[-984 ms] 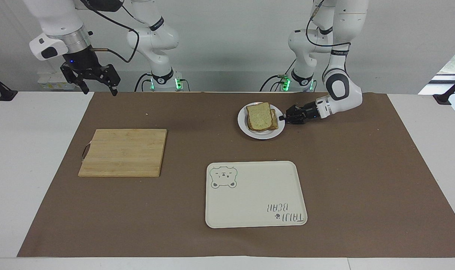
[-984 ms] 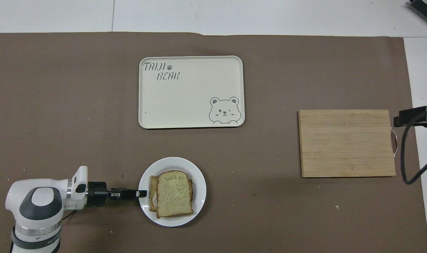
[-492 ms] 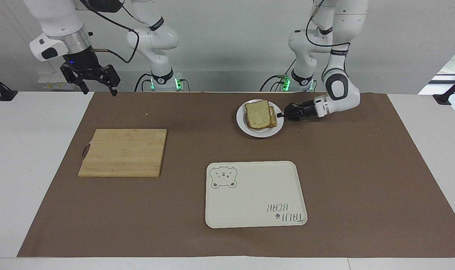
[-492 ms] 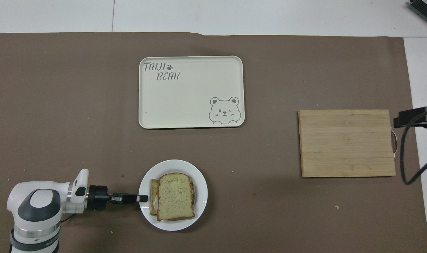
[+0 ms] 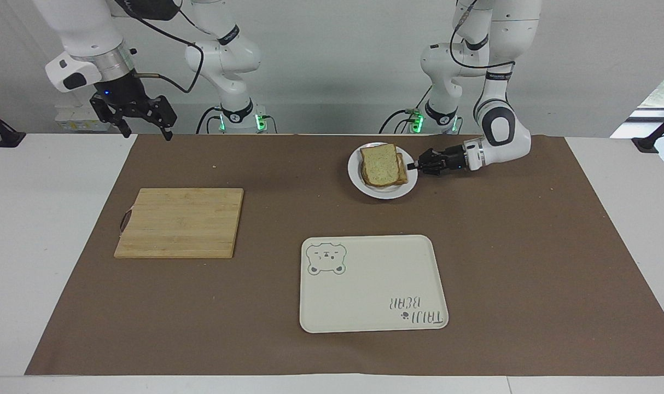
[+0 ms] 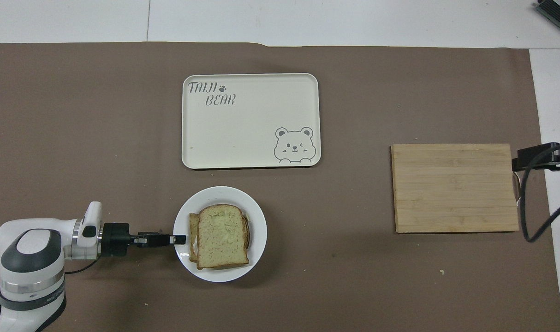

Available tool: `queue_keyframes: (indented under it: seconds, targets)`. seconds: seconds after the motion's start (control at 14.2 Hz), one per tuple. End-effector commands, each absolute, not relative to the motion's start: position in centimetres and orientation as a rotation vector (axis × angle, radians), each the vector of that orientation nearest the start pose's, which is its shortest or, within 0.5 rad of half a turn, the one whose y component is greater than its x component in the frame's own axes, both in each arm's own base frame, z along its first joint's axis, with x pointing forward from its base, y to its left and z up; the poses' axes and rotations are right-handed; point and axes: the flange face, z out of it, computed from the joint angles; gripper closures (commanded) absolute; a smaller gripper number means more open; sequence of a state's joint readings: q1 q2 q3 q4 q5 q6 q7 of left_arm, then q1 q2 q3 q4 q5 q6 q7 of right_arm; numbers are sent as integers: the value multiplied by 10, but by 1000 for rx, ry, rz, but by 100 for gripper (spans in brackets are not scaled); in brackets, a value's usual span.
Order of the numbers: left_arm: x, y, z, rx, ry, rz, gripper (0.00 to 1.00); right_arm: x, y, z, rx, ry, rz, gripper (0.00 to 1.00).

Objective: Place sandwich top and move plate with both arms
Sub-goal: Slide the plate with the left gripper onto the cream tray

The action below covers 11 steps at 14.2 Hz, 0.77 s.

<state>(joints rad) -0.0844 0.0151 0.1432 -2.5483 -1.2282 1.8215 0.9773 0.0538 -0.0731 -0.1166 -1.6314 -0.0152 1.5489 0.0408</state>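
Bread is already stacked: the sandwich top lies on the lower slice on the plate, so by the look of it the placing step is done and the plate move is the one in hand. The left gripper reaches in low and level from the left arm's end of the bench, its jaws closed on the plate's rim; in the overhead view the tips overlap the white edge. The plate appears to sit a little raised or tipped at that side, though whether it has left the brown mat cannot be told. The right gripper waits high over the mat's side at the right arm's end, jaws spread wide and holding nothing. The next move likely calls for keeping the plate level so the stack does not slide, and for carrying it to the cream tray, which lies farther from the robots and just beside the plate. A wooden cutting board lies well apart toward the right arm's end, out of that path; nothing stands between plate and tray.
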Motion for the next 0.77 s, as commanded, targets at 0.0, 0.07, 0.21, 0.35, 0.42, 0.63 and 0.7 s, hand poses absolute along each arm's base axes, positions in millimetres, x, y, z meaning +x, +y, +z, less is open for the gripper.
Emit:
queue_keyframes:
  seconds: [0.0, 0.07, 0.21, 0.35, 0.42, 0.63, 0.7]
  targets:
    - [460, -59, 267, 1942, -98, -47, 100, 522, -41, 632, -3158, 158, 50, 0]
    - [481, -63, 273, 1946, -68, -44, 100, 521, -40, 633, -3156, 153, 55, 0]
    - [512, -80, 281, 1968, -35, -31, 100, 521, -35, 633, -3147, 140, 61, 0]
    - [538, -90, 282, 1996, 29, 21, 100, 521, -31, 633, -3146, 128, 61, 0]
    - [549, -106, 282, 2006, 77, 12, 100, 521, -31, 633, -3146, 126, 61, 0]
    - [595, -156, 298, 2024, 171, 57, 100, 521, -32, 633, -3146, 130, 61, 0]
    - [604, -161, 298, 2033, 199, 74, 100, 521, -32, 633, -3146, 128, 61, 0]
